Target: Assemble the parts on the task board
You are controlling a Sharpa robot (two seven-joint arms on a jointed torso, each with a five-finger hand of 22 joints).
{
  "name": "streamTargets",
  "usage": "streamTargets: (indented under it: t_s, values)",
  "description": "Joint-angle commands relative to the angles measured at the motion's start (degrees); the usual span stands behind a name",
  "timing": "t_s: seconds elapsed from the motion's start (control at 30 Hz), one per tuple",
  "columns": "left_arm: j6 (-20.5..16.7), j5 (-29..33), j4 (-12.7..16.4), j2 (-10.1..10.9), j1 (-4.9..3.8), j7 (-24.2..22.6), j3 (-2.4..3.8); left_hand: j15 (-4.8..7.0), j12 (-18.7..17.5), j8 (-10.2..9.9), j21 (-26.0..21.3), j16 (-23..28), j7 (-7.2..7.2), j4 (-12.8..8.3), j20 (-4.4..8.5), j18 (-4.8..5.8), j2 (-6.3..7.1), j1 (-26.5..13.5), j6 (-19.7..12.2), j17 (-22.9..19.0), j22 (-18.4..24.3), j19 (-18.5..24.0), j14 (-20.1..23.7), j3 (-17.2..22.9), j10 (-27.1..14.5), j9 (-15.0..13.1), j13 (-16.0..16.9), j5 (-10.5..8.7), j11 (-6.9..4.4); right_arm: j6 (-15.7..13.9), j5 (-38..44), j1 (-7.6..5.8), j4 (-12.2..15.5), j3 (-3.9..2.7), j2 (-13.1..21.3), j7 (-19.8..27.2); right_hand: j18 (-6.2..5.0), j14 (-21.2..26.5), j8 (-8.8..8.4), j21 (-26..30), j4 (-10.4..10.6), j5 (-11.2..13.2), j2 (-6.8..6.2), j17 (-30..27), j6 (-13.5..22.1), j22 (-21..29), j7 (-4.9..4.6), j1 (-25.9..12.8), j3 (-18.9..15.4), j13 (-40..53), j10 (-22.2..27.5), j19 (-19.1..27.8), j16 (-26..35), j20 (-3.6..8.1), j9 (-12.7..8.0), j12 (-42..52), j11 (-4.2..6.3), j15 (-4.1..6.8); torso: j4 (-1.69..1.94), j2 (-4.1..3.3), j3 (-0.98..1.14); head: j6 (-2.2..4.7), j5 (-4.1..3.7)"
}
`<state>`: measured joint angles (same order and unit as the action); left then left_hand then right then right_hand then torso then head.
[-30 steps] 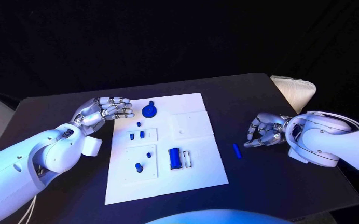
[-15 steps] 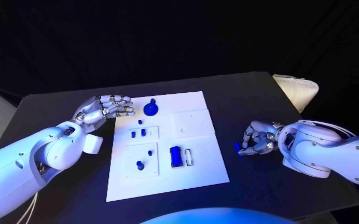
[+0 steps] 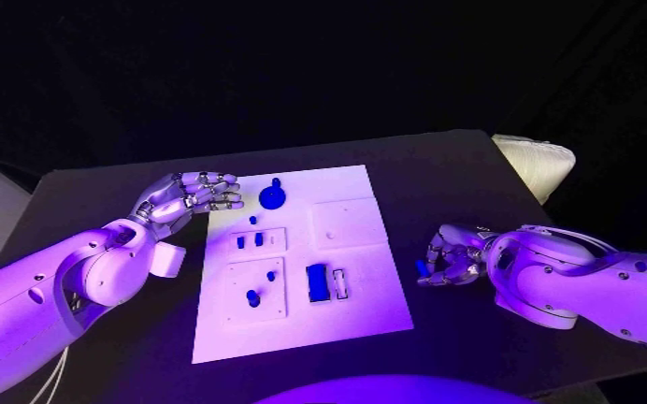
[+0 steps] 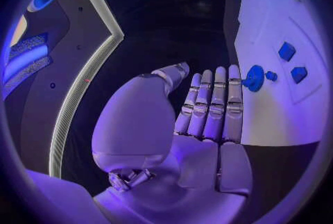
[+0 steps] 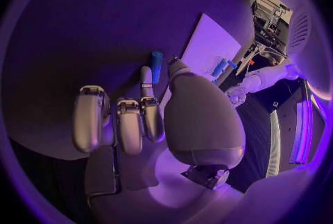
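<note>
At the right of the head view, nearest the camera, the right hand (image 3: 449,256) holds a loose blue peg (image 3: 424,268) at its fingertips above the black table (image 3: 458,170) just off the task board's (image 3: 364,315) right edge. The wrist view shows the peg (image 5: 157,66) held between thumb and fingertip. The step in hand looks like picking up this stray part; next, the fingers must carry it to a socket. Farther, at centre left, the left hand (image 3: 189,195) hovers beside the board's upper left corner, fingers held together and lightly curled, holding nothing, near a round blue part (image 3: 272,196).
</note>
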<state>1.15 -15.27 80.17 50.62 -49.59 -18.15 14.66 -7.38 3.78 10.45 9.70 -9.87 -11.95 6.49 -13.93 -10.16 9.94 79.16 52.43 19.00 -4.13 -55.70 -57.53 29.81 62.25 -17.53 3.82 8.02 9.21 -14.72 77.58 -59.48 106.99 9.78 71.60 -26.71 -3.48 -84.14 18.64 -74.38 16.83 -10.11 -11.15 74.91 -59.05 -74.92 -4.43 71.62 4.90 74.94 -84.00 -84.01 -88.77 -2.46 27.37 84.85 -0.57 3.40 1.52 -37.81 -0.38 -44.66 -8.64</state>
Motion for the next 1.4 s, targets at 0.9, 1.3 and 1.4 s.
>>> streamTargets:
  t_s: [0.9,1.3,1.4]
  values:
    - [0.89,-0.10,0.41,0.45,0.06,-0.44,0.03,-0.01,0.21,-0.40,-0.46,0.43,-0.17,-0.01,0.07,-0.30,-0.41,-0.33,0.38,0.09,0.06,-0.38,-0.36,0.25,0.26,0.10,0.06,0.21,0.14,-1.31,8.50,2.89,-2.45,0.02,-4.48,-3.17,1.16,-5.64,-0.95,-1.60,-3.19,-8.74,-2.39,14.27,-2.96,-10.84,0.46,10.39,17.20,12.75,-3.92,-3.94,-0.50,0.85,-1.59,0.69,1.06,0.86,-0.02,0.01,-0.02,-0.20,0.47]
    - [0.84,-0.11,0.33,0.36,0.11,-0.41,0.03,-0.01,0.20,-0.40,-0.49,0.47,-0.17,-0.06,0.08,-0.30,-0.43,-0.27,0.38,0.11,0.07,-0.40,-0.37,0.29,0.26,0.11,0.06,0.22,0.14,-4.38,2.88,1.40,-0.96,-0.20,-2.36,-2.12,1.38,-5.79,0.03,-2.99,-4.65,-10.21,-3.17,14.83,-3.13,-11.49,0.79,6.04,22.58,13.25,-4.43,-4.16,-0.99,0.96,-0.79,1.64,1.32,1.04,0.03,-0.01,-0.03,-0.36,0.74]
    - [0.80,-0.11,0.33,0.37,0.11,-0.41,0.03,-0.01,0.20,-0.40,-0.49,0.47,-0.17,-0.06,0.08,-0.30,-0.43,-0.27,0.38,0.11,0.07,-0.40,-0.37,0.29,0.26,0.11,0.06,0.22,0.14,-5.59,-1.07,-0.48,-0.22,-0.26,-1.13,-0.89,1.50,-5.86,0.18,-3.70,-4.79,-9.81,-2.99,15.09,-3.18,-11.71,0.90,5.53,22.98,13.45,-4.62,-4.27,-1.23,1.00,-0.67,2.03,1.39,1.09,0.10,0.00,-0.08,-0.35,0.43]
